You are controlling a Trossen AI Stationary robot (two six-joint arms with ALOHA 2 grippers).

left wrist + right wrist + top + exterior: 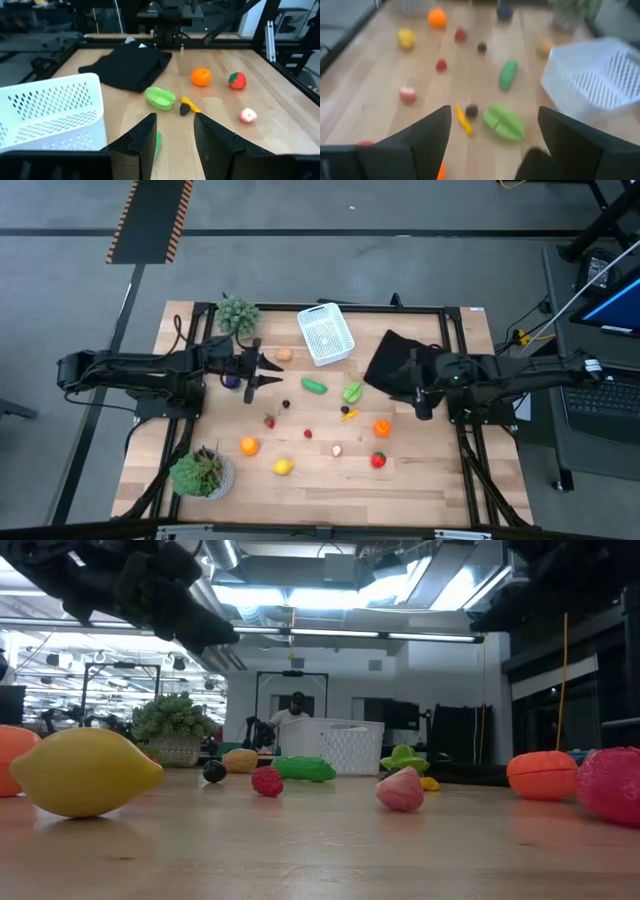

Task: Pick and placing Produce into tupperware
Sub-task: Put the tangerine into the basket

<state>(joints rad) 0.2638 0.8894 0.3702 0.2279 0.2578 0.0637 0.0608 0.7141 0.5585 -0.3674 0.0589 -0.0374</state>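
The white tupperware (326, 335) stands at the table's far middle, and its perforated wall (55, 112) shows close by my left gripper. The produce lies loose on the wood: a green cucumber (314, 386), a green leafy piece (352, 392), two oranges (381, 428) (248, 446), a lemon (283, 467), a red strawberry (378, 460) and several small pieces. My left gripper (268, 370) (172, 117) hangs open and empty, left of the cucumber. My right gripper (415, 385) (495, 112) hangs open and empty over the black cloth's near edge.
A black folded cloth (392, 360) lies right of the tupperware. One potted plant (238, 315) stands at the far left, another (203, 473) at the near left corner. Bare wood (440, 480) lies at the near right. A person (296, 712) shows in the room beyond.
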